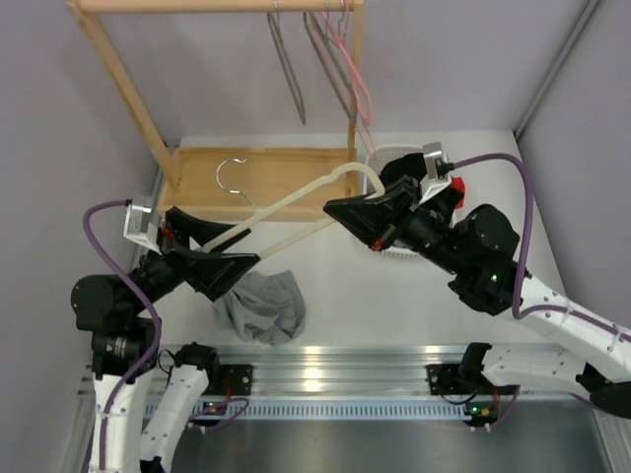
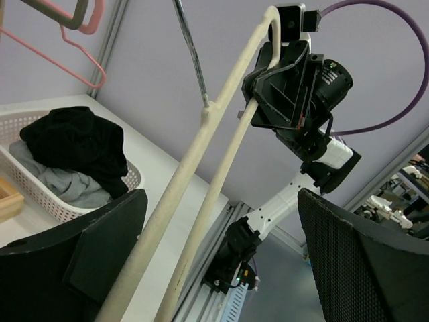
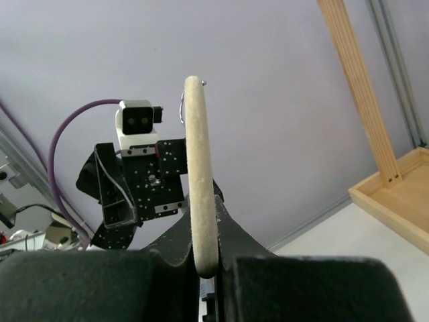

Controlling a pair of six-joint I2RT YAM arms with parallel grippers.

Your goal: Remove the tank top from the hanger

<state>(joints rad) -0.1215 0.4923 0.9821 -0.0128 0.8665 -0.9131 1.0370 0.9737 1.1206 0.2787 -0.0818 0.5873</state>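
Left claw (image 1: 229,251): spread wide, with both bars of the hanger (image 1: 296,202) passing between its fingers (image 2: 100,241); it grips nothing.
Right claw (image 3: 204,261): pressed together, pinching the hanger's curved end.
Hanger: bare, held in the air, slanting from right claw to left claw.
Tank top (image 1: 264,307): off the hanger, crumpled on the table (image 1: 394,296) just under the left claw.

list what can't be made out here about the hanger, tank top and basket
- hanger: left end hidden by the left gripper in the top view, cut off by the bottom edge in left wrist.
- tank top: upper-left edge covered by that gripper; absent from both wrist views.
- basket: mostly behind the right gripper, top view.
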